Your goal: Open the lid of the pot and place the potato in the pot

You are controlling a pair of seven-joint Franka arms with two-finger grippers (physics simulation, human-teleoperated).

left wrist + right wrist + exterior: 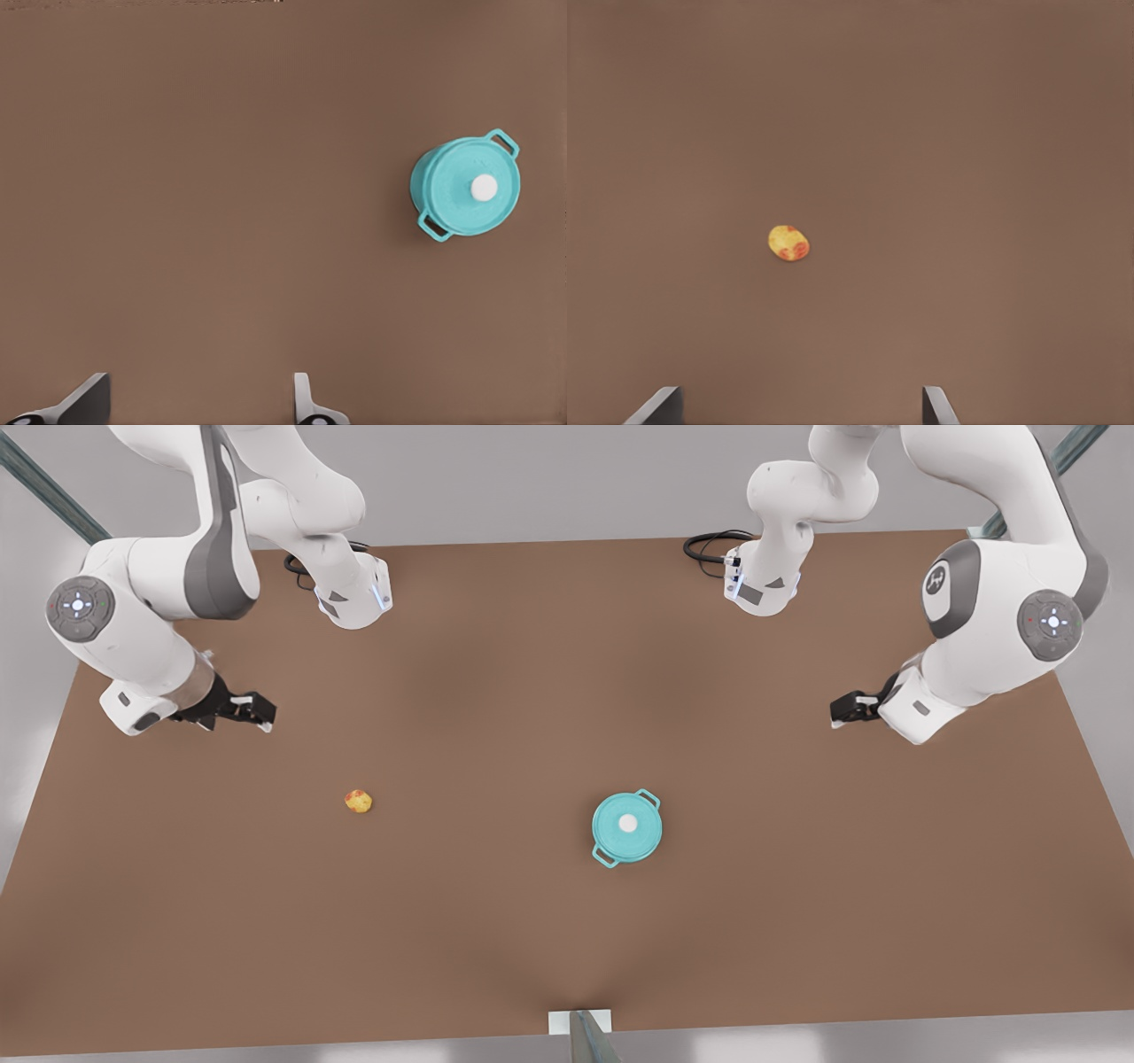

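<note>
On the brown table (549, 691) the teal pot (625, 826) sits at about 5 o'clock from the centre, its lid (627, 825) closed on it, white knob up, handles at 1 and 7 o'clock. The potato (358, 801) lies apart at 8 o'clock. The right gripper (251, 710) hangs at 9 o'clock, near the potato; the left gripper (849, 707) hangs at 3 o'clock. Both are clear of the table things.
</note>
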